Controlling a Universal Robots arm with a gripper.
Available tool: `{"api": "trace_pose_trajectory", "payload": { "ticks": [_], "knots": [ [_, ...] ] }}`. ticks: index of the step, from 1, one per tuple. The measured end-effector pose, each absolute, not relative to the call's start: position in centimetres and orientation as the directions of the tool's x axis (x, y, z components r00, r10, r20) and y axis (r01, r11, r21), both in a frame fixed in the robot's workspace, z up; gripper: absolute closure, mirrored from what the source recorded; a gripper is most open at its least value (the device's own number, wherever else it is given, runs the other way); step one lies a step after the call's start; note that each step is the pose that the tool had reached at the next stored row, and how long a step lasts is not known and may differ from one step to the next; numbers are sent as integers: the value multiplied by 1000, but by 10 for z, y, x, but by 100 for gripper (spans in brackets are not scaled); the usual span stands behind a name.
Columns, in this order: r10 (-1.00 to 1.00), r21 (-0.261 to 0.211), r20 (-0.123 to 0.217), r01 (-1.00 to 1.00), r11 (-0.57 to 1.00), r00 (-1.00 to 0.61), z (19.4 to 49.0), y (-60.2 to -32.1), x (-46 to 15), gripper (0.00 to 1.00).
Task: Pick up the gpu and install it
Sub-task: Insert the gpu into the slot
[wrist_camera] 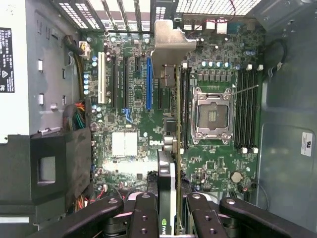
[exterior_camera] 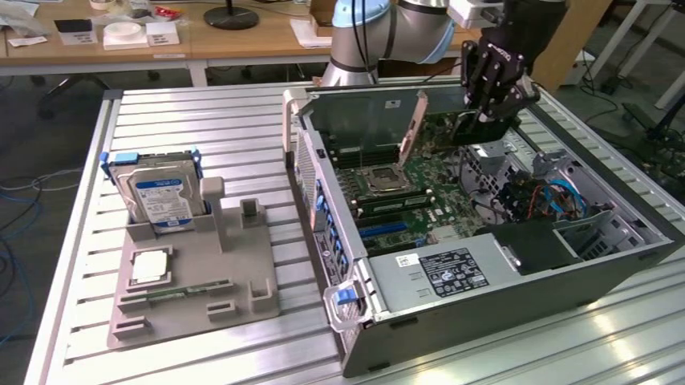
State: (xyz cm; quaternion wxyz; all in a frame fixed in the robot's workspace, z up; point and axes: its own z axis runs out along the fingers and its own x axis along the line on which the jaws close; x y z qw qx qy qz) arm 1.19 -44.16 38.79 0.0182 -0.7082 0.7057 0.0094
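Half the job looks done: the tool (wrist_camera: 168, 218) is clamped on the gpu (wrist_camera: 168, 173), which stands edge-on inside the computer case (exterior_camera: 514, 309), over the motherboard (wrist_camera: 218, 163). Whether the card is seated, I cannot tell.

The arm (exterior_camera: 370, 36) points straight down, its jaws clamped partway closed.

Wooden desks (exterior_camera: 246, 40) standing along the back, grey floor (exterior_camera: 54, 120) showing beneath, blue cables (exterior_camera: 13, 241) trailing beside a slatted metal table (exterior_camera: 192, 136)
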Motion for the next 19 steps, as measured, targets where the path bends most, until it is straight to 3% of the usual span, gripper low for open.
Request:
{"api": "trace_pose_trajectory", "payload": {
  "ticks": [19],
  "knots": [
    [-999, -13, -39, -1000, 5, -5, 370, -448, -1, 73]
  ]
}}
